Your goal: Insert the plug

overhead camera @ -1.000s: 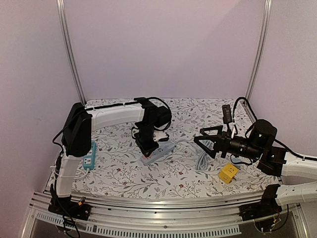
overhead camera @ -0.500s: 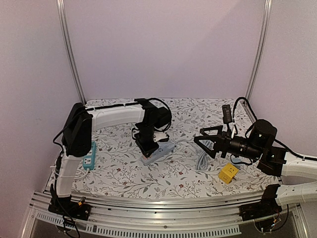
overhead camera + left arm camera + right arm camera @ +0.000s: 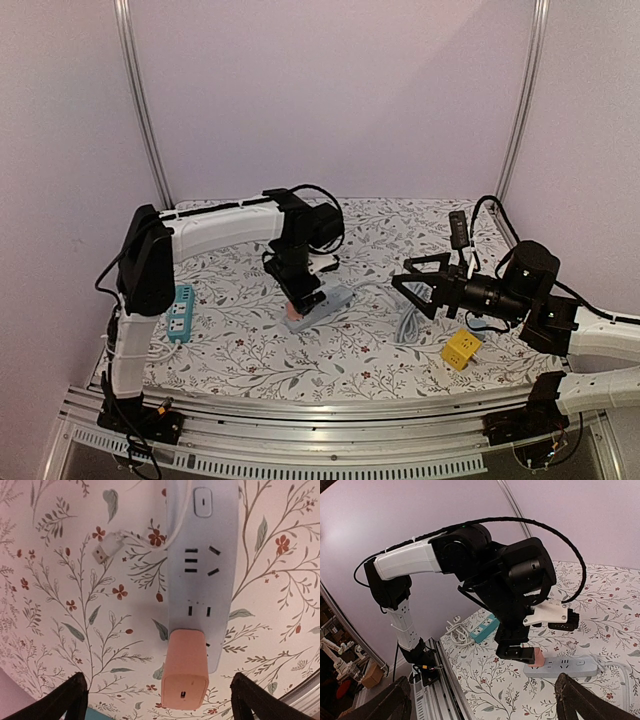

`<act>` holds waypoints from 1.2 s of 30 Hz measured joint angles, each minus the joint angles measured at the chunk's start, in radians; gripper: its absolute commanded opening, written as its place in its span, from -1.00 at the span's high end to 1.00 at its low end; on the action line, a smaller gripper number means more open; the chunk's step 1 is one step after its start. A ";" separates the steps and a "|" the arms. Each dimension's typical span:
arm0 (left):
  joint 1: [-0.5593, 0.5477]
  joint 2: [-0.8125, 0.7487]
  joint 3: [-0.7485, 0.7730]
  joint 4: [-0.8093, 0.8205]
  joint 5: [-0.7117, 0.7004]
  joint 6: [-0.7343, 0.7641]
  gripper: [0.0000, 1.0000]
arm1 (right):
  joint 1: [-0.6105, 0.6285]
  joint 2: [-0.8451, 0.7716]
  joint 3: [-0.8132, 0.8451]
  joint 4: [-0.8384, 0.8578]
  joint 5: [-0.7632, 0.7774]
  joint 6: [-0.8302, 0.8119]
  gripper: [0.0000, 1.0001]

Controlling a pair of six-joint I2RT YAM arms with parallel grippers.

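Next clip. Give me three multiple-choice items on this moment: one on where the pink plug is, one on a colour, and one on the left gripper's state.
1. Where is the pink plug?
A. Seated in one end of the power strip
B. Lying loose, off the strip
C. Lifted clear above the strip

2. What colour is the small block near the right arm?
A. Red
B. Yellow
C. Green

3. How does the left gripper stand?
A. Shut on the plug
B. Shut and empty
C. Open, clear of the plug

Answers:
1 A: the left wrist view shows the plug standing in the strip's end socket.
2 B: the block shows yellow in the top view.
3 C: its fingers are spread wide on either side of the plug and do not touch it.
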 measured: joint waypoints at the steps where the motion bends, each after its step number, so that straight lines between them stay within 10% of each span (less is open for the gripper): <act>1: 0.000 -0.019 0.008 0.002 -0.004 -0.003 -0.99 | 0.000 0.000 0.000 0.000 0.000 0.000 -0.98; 13: 0.000 -0.269 -0.015 0.143 -0.124 -0.074 -0.99 | 0.000 -0.002 0.000 0.000 0.000 0.001 -0.98; 36: -0.024 -0.742 -0.684 0.755 -0.433 -0.356 -0.99 | 0.000 0.023 0.000 0.000 0.025 0.002 -0.98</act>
